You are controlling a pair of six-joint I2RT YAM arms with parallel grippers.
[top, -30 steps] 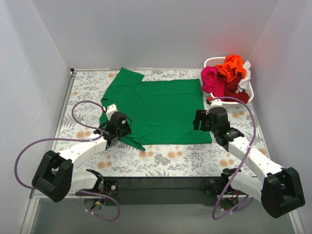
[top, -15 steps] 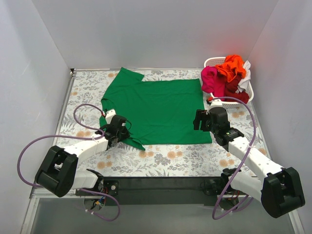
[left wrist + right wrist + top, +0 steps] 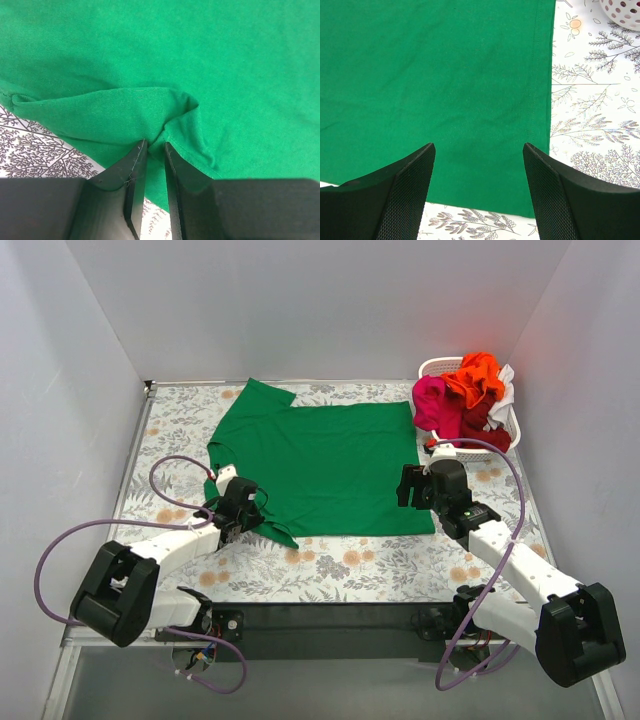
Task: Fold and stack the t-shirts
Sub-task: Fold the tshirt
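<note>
Left fingers [image 3: 131,172]: almost closed, pinching a fold of the green t-shirt [image 3: 200,60] at their tips.
Right fingers [image 3: 407,190]: spread wide, empty; shirt's edge runs straight ahead of them.

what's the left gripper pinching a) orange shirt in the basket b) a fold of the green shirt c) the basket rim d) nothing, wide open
b: the left wrist view shows the left gripper closed on a raised fold of the green t-shirt.

White perforated basket [image 3: 431,367] at the far right corner of a floral-patterned table [image 3: 350,565].
</note>
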